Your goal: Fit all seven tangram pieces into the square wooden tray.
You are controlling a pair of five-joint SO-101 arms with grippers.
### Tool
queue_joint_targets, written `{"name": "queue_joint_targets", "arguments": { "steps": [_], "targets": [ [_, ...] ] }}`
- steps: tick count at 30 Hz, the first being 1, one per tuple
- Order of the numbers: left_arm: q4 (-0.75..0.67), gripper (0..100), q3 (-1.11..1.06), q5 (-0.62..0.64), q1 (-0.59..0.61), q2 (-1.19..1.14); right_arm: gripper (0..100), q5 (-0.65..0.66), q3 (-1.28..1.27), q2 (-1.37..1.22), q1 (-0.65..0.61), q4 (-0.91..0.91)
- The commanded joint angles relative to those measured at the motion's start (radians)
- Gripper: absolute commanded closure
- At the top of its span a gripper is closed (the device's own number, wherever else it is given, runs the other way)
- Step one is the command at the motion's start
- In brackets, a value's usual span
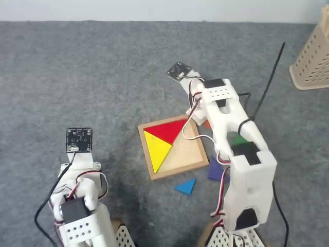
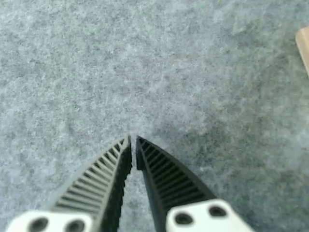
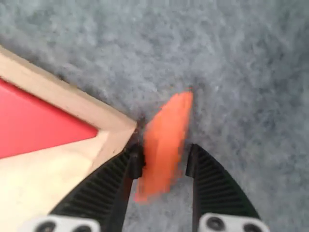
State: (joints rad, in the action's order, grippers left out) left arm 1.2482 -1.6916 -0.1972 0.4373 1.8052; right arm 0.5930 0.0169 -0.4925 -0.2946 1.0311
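Two pieces seated: a large red triangular piece (image 1: 167, 130) and a large yellow triangular piece (image 1: 156, 147) lay flat inside the square wooden tray (image 1: 177, 171). The red one sat toward the tray's 12 o'clock edge and the yellow toward 9 o'clock, and they touched along one side.
Tray floor: bare wood showed toward 4 o'clock.
Right gripper: the right gripper (image 3: 164, 157) was open around a flat orange piece (image 3: 166, 125). The piece lay flat on the carpet between the jaws, just off the tray's 2 o'clock corner.
Left gripper: the left gripper (image 2: 133, 141) was closed on nothing, tips almost meeting. It sat over the grey carpet (image 2: 145, 63) at 9 o'clock from the tray, apart from it.
Loose pieces: a small blue triangular piece (image 1: 186, 186) lay on the carpet near the tray at 5 o'clock. A purple piece (image 1: 216, 170) lay just beside the 4 o'clock corner. A green piece (image 1: 237, 138) lay at 3 o'clock. The right arm partly hid both the purple and the green piece.
Surroundings: a beige perforated basket (image 1: 313, 56) stood well apart at 2 o'clock.
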Motion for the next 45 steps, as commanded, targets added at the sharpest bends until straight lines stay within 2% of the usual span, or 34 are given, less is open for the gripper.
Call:
{"name": "queue_joint_targets", "arguments": {
  "steps": [1,6,10,16,20,23,30,37,45],
  "targets": [
    [0.008,99,0.007,-0.005,0.005,0.014,83.2,0.017,0.064,-0.001,0.016,-0.015],
    [0.008,99,0.007,-0.005,0.005,0.014,85.8,-0.057,0.089,-0.041,0.024,-0.005],
    [0.008,99,0.007,-0.005,0.005,0.014,99.8,-0.166,0.124,-0.030,0.054,0.002],
    [0.008,99,0.007,-0.005,0.005,0.014,99.2,-0.425,0.206,0.071,0.082,0.229],
    [0.008,99,0.007,-0.005,0.005,0.014,99.3,-0.545,0.196,0.143,0.005,0.378],
    [0.008,99,0.007,-0.005,0.005,0.014,99.3,-0.611,0.144,0.159,-0.041,0.383],
    [0.008,99,0.007,-0.005,0.005,0.014,99.3,-0.571,-0.064,0.259,-0.117,0.257],
    [0.008,99,0.007,-0.005,0.005,0.014,99.3,-0.569,-0.328,0.450,-0.130,0.081],
    [0.008,99,0.007,-0.005,0.005,0.014,99.1,-0.572,-0.338,0.354,-0.234,0.044]
  ]
}}
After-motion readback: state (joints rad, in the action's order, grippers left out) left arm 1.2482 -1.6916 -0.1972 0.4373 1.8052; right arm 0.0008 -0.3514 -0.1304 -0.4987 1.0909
